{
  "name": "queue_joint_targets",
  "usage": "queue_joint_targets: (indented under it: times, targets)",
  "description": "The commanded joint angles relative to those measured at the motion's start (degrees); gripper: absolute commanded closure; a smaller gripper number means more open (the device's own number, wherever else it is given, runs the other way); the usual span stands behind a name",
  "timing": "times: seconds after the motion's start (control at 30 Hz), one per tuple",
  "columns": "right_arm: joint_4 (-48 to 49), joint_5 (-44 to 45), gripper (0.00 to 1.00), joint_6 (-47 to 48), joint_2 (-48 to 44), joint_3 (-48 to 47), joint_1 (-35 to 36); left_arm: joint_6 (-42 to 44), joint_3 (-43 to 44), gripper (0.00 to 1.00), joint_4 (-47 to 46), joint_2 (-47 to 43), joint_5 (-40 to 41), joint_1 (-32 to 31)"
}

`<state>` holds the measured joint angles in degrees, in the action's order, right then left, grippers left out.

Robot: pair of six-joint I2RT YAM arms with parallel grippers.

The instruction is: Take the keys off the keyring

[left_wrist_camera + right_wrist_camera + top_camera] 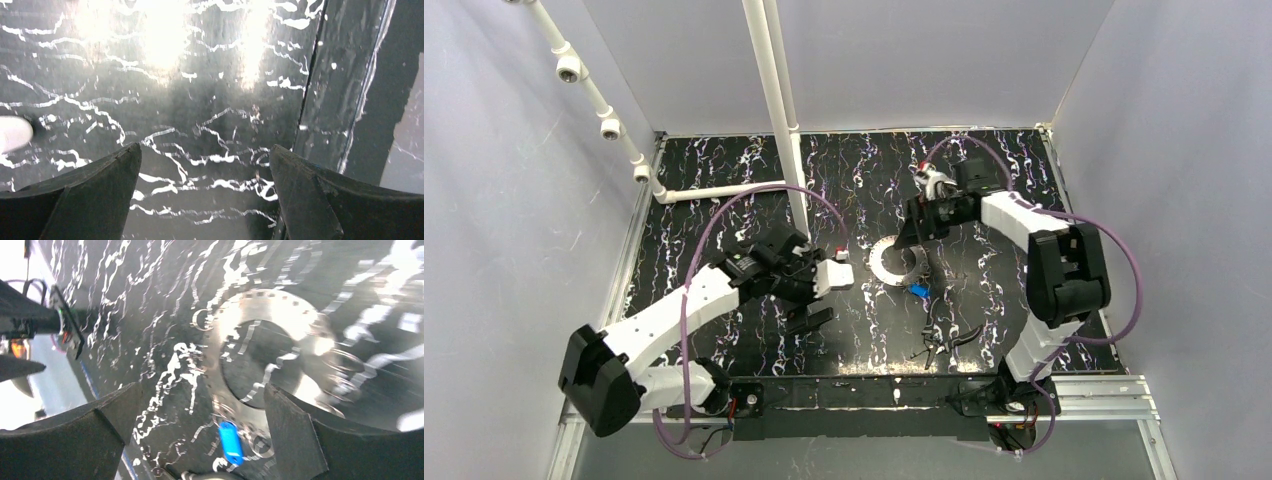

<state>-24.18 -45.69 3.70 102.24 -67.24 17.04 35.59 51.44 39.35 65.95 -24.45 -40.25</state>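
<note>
Keyring [300, 325] lies flat. 1 blue-headed key [230, 440] at its rim, long axis roughly radial. Right gripper [201, 390] hovers over the keyring, spread wide, empty, the nearer arm. Left gripper [205, 150] left of the keyring, likewise spread, empty.

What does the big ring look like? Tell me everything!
The keyring is a flat, shiny silvery disc with a wide round hole and tiny holes around its rim. Small wire loops sit at its edge, and a blue-headed key lies by its rim. It rests flat on the black table.
</note>
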Motion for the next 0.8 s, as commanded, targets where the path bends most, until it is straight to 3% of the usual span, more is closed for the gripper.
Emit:
queue_joint_targets:
  times: [0.0,0.23,0.4,0.5,0.57,0.63,0.77]
  targets:
    - [0.49,2.33,0.00,2.24,-4.47,0.20,-7.16,-5.49,3.65,0.02,-10.75,5.93,3.11,-4.56]
    - [3.00,9.49,0.00,3.25,-7.46,3.41,-10.68,-11.01,12.14,0.11,-18.07,17.27,6.58,-8.81]
    - [2.87,11.55,0.00,3.67,-6.88,2.83,-10.70,-6.81,20.54,0.29,-13.61,26.97,4.97,-9.10]
    - [2.66,12.22,0.00,3.83,-5.97,2.81,-10.71,-7.36,27.89,0.44,-9.80,34.16,9.29,-8.89]
    - [2.77,12.71,0.00,3.93,-5.86,2.93,-10.77,-12.12,33.64,0.53,-7.07,38.91,14.86,-8.75]
    - [3.03,13.36,0.00,3.75,-5.80,2.91,-10.95,-17.81,38.62,0.53,-5.58,42.42,20.39,-8.63]
    - [3.25,14.31,0.00,3.04,-5.43,2.82,-11.39,-28.93,42.78,0.46,-4.71,46.00,23.59,-8.45]
